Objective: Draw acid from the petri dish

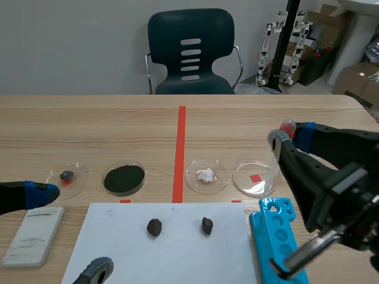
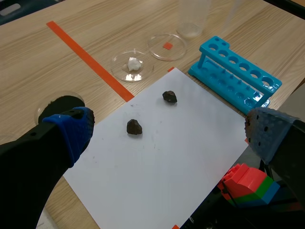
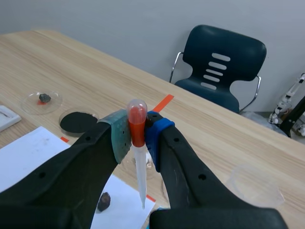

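Petri dish (image 1: 253,179) sits toward the counter's (image 1: 89,130) right edge, just below your right gripper (image 3: 137,136), which pinches the dropper (image 3: 141,174) upright, tip down. Your left gripper (image 2: 167,133) is open.

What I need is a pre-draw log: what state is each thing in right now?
Pipette: upright, tip down, clamped near its red bulb.
Right gripper: shut on the pipette.
Left gripper: open, empty.
Clear petri dish: no solid inside; liquid cannot be told.
White-lump dish: holds one lump.
Black-powder dish: covered with powder.
Test tube rack: holes empty.
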Action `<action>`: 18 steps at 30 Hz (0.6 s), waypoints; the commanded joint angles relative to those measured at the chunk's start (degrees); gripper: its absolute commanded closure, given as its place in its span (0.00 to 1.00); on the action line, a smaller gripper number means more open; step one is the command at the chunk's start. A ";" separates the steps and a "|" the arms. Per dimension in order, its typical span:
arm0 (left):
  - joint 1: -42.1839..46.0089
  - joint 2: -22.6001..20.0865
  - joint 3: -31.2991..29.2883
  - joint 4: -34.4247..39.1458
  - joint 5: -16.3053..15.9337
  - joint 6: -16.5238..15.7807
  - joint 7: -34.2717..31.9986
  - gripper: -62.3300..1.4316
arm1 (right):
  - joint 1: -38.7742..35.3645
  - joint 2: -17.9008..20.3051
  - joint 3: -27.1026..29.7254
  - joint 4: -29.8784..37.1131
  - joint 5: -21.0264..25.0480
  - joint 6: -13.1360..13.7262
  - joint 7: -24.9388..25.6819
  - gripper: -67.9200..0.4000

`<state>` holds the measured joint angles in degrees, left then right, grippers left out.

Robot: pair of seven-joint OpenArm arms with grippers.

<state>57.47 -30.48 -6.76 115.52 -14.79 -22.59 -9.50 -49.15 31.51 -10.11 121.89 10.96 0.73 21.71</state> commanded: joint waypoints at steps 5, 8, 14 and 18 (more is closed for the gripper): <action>0.42 0.26 0.33 0.61 -0.57 -0.02 -0.83 0.00 | 12.33 -0.74 0.20 -0.46 6.21 0.66 -7.67 0.88; 0.42 0.26 0.33 0.61 -0.57 -0.02 -0.83 0.00 | 19.04 -0.94 0.20 -3.19 9.07 1.84 -10.95 0.88; 0.42 0.26 0.33 0.61 -0.57 -0.02 -0.83 0.00 | 30.38 -5.79 0.20 -13.42 9.20 5.66 -14.51 0.88; 0.42 0.26 0.33 0.61 -0.57 -0.02 -0.83 0.00 | 35.63 -8.83 0.20 -20.11 8.68 10.49 -14.58 0.88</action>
<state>57.47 -30.50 -6.76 115.52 -14.79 -22.59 -9.50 -14.02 22.55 -10.13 100.68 19.35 11.00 6.09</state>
